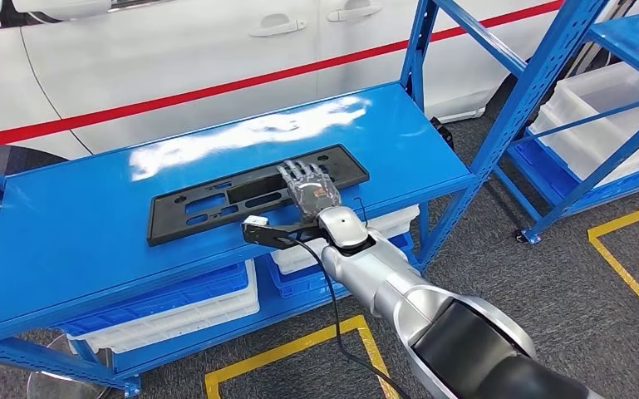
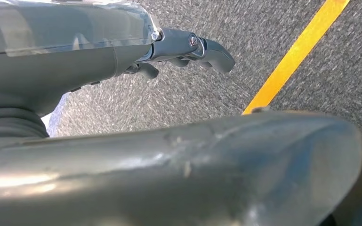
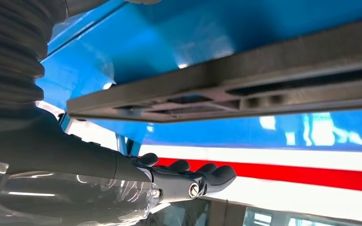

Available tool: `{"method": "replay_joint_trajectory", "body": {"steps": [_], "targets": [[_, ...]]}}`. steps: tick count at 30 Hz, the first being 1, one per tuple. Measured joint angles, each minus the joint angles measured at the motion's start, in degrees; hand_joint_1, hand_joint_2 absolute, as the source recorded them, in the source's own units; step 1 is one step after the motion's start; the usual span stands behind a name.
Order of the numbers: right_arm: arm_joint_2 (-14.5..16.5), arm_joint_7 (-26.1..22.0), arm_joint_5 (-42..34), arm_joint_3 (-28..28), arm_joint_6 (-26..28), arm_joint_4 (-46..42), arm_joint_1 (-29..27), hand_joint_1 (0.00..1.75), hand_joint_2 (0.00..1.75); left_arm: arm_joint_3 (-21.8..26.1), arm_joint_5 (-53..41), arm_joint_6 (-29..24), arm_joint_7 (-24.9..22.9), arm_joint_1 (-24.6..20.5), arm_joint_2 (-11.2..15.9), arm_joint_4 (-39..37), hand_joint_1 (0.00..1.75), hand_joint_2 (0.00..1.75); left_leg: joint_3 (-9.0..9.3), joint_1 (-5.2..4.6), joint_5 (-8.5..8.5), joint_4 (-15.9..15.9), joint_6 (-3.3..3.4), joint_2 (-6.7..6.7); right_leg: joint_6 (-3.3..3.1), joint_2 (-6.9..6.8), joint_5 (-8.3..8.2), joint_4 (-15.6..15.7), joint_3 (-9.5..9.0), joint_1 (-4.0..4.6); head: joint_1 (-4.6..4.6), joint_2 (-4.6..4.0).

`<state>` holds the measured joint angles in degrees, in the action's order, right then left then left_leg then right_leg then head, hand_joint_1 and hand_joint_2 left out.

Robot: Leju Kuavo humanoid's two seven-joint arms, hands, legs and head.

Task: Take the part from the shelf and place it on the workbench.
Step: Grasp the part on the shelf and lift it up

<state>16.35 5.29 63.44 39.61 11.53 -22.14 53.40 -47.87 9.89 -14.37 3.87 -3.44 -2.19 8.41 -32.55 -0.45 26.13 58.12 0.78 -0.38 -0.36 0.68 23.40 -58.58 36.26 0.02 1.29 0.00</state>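
Note:
The part [image 1: 216, 204] is a long flat black plastic plate with slots, lying on the top deck of the blue shelf [image 1: 75, 224]. My right hand [image 1: 312, 189] is stretched out flat over the plate's right half, fingers pointing away from me. In the right wrist view the fingers [image 3: 202, 176] are extended and a gap shows between them and the part [image 3: 226, 89]; nothing is held. My left hand [image 2: 183, 47] hangs over grey carpet, fingers loosely bent and holding nothing.
White and blue bins [image 1: 174, 307] fill the shelf's lower level. A white car with a red stripe [image 1: 174, 50] stands just behind the shelf. A second blue rack [image 1: 598, 125] with white bins stands at the right. Yellow tape [image 1: 299, 349] marks the carpet.

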Motion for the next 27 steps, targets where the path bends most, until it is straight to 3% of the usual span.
{"method": "replay_joint_trajectory", "body": {"steps": [19,23,27], "targets": [[-1.24,-0.02,0.03,0.02,0.75,0.63,-2.17,0.0,1.75,0.0,0.19,0.64,-0.07,0.0,0.38,0.0,0.0,0.0,-0.05,-0.24,0.08,0.12,0.13,0.0,0.2,-0.01,-0.04,0.06,-0.01,-0.19,0.0,0.0],[-1.33,-0.02,0.05,0.02,0.75,0.81,-2.58,0.0,1.75,0.0,0.19,0.78,-0.07,0.0,0.48,0.0,0.0,0.0,-0.15,-0.5,0.13,0.29,0.44,-0.01,0.6,0.0,-0.12,0.14,-0.01,-0.33,0.0,0.0],[-1.52,-0.02,0.06,0.0,0.86,0.85,-2.75,0.0,1.75,0.0,0.19,0.77,-0.07,0.01,0.52,0.0,0.0,0.0,0.25,-0.19,0.09,-0.5,1.54,0.06,1.39,-0.05,-0.32,-1.61,0.43,-0.36,-0.01,0.0]]}}
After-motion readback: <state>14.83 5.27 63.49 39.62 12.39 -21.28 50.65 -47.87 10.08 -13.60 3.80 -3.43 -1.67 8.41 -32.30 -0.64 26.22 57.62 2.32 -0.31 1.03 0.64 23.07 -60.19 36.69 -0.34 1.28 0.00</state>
